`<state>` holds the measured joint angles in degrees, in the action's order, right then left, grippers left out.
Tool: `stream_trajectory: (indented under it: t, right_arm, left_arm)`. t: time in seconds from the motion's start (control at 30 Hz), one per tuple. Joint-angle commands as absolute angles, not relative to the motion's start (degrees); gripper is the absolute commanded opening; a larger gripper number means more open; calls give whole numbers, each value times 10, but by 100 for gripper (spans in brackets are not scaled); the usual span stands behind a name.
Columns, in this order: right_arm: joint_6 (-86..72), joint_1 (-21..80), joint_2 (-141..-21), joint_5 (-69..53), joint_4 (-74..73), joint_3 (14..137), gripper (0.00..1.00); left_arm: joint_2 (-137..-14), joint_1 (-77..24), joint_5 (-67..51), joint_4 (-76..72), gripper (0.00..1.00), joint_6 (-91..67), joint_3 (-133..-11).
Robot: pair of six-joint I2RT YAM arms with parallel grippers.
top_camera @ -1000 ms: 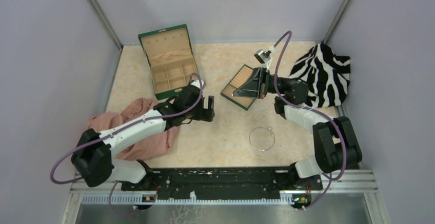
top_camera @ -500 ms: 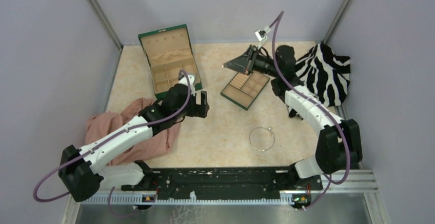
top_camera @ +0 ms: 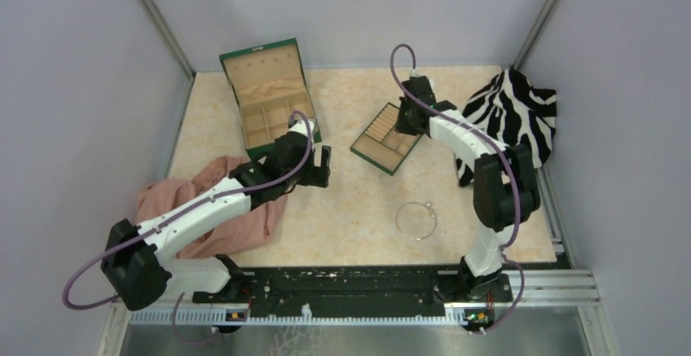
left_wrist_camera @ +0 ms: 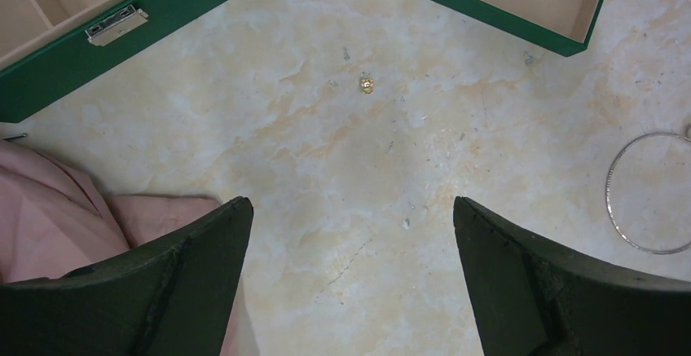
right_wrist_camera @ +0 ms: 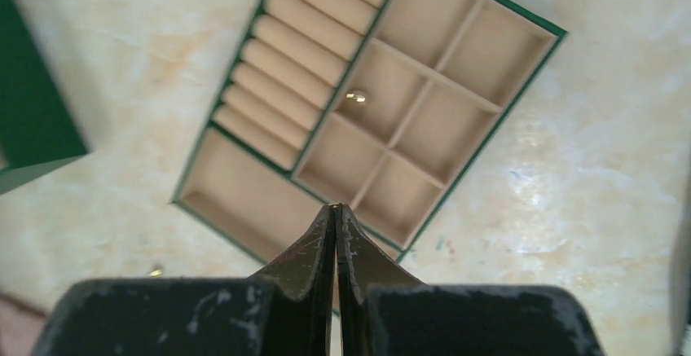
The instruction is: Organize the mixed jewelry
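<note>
The mixed jewelry lies scattered. A thin silvery hoop (top_camera: 416,220) (left_wrist_camera: 609,189) rests on the table, with a tiny gold piece (top_camera: 356,222) to its left. Another gold piece (left_wrist_camera: 367,85) (right_wrist_camera: 155,272) lies between the green box (top_camera: 269,95) (left_wrist_camera: 122,38) and the tan tray (top_camera: 389,138) (right_wrist_camera: 505,87). One more gold piece (right_wrist_camera: 355,95) sits in a square tray compartment. My left gripper (top_camera: 322,164) (left_wrist_camera: 350,205) hangs open over bare table by the box. My right gripper (top_camera: 405,120) (right_wrist_camera: 336,208) is shut above the tray. A faint glint shows at its tip, and I cannot tell what it is.
A pink cloth (top_camera: 204,209) (left_wrist_camera: 49,226) lies under the left arm at the table's left side. At the back right corner sits a zebra-striped cloth (top_camera: 513,120). The open green box stands at the back left, and grey walls close in three sides.
The right arm swung up toward the back wall, then came back down over the tray, still shut. The left gripper drew back a little toward the box, still open.
</note>
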<state>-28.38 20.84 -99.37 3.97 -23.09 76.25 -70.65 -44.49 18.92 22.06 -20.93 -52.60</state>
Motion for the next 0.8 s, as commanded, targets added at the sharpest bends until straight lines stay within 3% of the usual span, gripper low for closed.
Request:
stream_trajectory:
  t: [0.0,0.63,0.67,0.77]
  right_arm:
    - [-241,210,-1036,128,-266,824,0]
    - [-215,206,-1167,152,-255,915,0]
    - [-215,206,-1173,157,-262,926,1]
    - [-211,206,-1182,162,-271,942,19]
  left_arm:
    - [-719,-442,198,234,99,-197,-550]
    - [-720,-442,209,237,99,-198,-545]
    - [-721,-442,208,238,99,-198,-545]
    - [-720,-442,208,241,99,-199,-547]
